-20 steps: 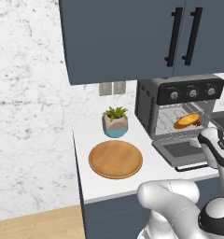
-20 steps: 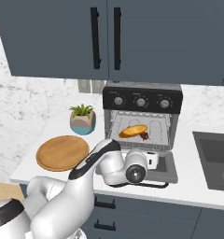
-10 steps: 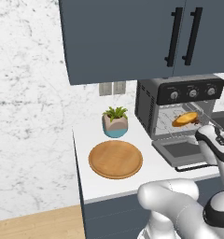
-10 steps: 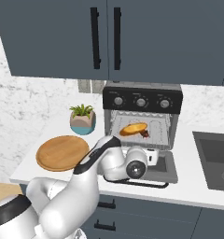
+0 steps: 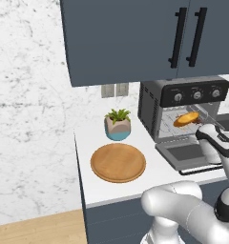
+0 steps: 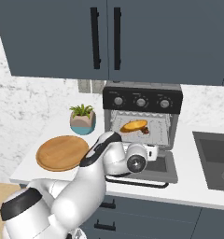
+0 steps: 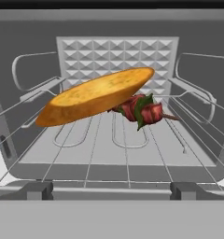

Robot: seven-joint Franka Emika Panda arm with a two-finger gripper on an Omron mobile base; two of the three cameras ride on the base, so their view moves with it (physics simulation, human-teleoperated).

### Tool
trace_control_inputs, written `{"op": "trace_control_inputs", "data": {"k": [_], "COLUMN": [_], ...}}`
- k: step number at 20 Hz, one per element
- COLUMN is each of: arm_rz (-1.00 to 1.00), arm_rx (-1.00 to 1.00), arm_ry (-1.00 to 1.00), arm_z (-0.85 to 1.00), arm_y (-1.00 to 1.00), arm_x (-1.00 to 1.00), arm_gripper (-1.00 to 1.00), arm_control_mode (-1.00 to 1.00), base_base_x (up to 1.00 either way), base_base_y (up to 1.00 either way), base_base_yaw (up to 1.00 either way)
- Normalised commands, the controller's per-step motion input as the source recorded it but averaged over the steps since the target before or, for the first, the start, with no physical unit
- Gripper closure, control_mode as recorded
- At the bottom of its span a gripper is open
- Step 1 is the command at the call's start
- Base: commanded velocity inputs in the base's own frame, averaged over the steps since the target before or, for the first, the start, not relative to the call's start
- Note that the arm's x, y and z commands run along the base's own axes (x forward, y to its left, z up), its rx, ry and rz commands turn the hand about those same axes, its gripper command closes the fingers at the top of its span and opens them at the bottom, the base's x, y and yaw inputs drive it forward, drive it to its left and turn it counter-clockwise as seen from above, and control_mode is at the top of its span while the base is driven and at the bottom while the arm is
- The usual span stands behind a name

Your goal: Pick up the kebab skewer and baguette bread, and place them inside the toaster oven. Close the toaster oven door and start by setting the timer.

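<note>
While the round wooden plate (image 5: 118, 162) lies bare at the left of the white surface (image 5: 150, 178), a small green plant in a blue-and-beige pot (image 5: 118, 125) stands just behind it. Further right sits the dark grey-black boxy toaster oven (image 5: 183, 112), its glass-windowed door (image 5: 187, 153) folded down flat. On the wire rack (image 7: 109, 140) inside rests the golden-yellow oval baguette bread (image 7: 96, 95), tilted, overlapping the thin kebab skewer of dark red and brown chunks (image 7: 144, 110) just behind it. The gripper (image 6: 153, 152), jaws spread wide and holding nothing, hovers over the lowered door.
</note>
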Motion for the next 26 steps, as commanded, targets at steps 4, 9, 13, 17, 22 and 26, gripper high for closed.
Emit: {"op": "trace_control_inputs", "data": {"k": [4, 9, 13, 17, 22, 26], "arm_rz": [0.0, 0.0, 0.0, 0.0, 0.0, 0.0], "arm_rx": [0.0, 0.0, 0.0, 0.0, 0.0, 0.0], "arm_ry": [0.0, 0.0, 0.0, 0.0, 0.0, 0.0], "arm_z": [0.0, 0.0, 0.0, 0.0, 0.0, 0.0], "arm_y": [0.0, 0.0, 0.0, 0.0, 0.0, 0.0], "arm_x": [0.21, 0.21, 0.22, 0.23, 0.22, 0.22], "arm_gripper": [-1.0, -1.0, -1.0, -1.0, -1.0, -1.0], "arm_control_mode": [-1.0, -1.0, -1.0, -1.0, -1.0, -1.0], "base_base_x": [0.0, 0.0, 0.0, 0.0, 0.0, 0.0], "base_base_y": [0.0, 0.0, 0.0, 0.0, 0.0, 0.0], "base_base_yaw": [0.0, 0.0, 0.0, 0.0, 0.0, 0.0]}}
